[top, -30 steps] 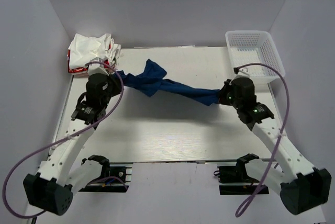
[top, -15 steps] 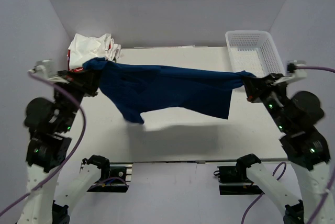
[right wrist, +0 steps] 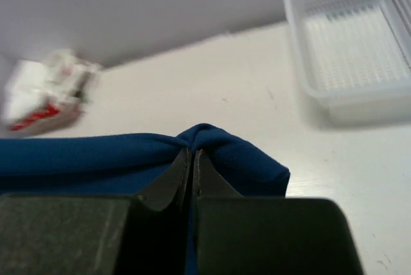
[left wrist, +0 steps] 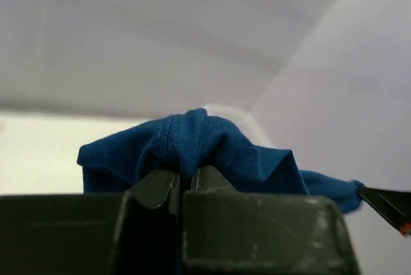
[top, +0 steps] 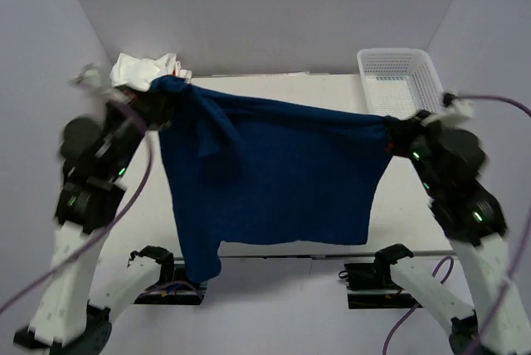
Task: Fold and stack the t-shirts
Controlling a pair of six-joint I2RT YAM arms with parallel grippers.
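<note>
The navy blue t-shirt (top: pixel 274 177) hangs spread in the air between both grippers, its lower edge reaching the table's near edge. My left gripper (top: pixel 158 94) is shut on its upper left corner, seen as bunched blue cloth (left wrist: pixel 192 146) in the left wrist view. My right gripper (top: pixel 397 133) is shut on its upper right corner, seen as blue cloth (right wrist: pixel 212 150) in the right wrist view. No chest print shows. The white t-shirts with red parts (top: pixel 141 69) lie in a crumpled pile at the back left, also blurred in the right wrist view (right wrist: pixel 45 95).
A white plastic mesh basket (top: pixel 402 77) stands at the back right of the table, also in the right wrist view (right wrist: pixel 359 63). Grey walls close in the left, right and back sides. The hanging shirt hides much of the table (top: pixel 398 222).
Both grippers have lifted the navy shirt off the table and pulled it apart. It went from a twisted rope to a spread sheet hanging down between them.
</note>
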